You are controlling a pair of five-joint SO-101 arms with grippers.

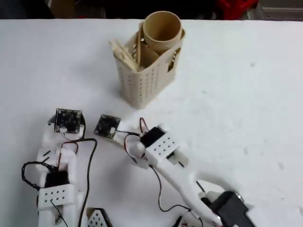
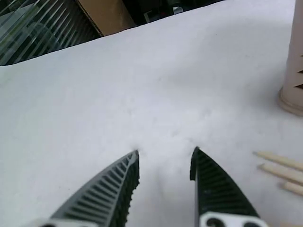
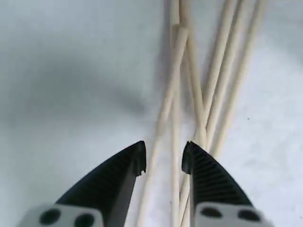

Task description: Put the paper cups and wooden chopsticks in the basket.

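High view, basket (image 1: 142, 80): stood upright on the table (image 1: 236, 94); stacked cups (image 1: 162, 29) and leaning chopsticks (image 1: 124, 51) are held inside, ends up.
Left wrist view, left gripper (image 2: 165, 151): fingers are spread moderately, nothing held; loose chopsticks (image 2: 279, 169) are seen beside it.
Right wrist view, right gripper (image 3: 163, 146): fingers are parted narrowly over the loose chopsticks (image 3: 222, 71), laid flat, long axes pointing away from it.
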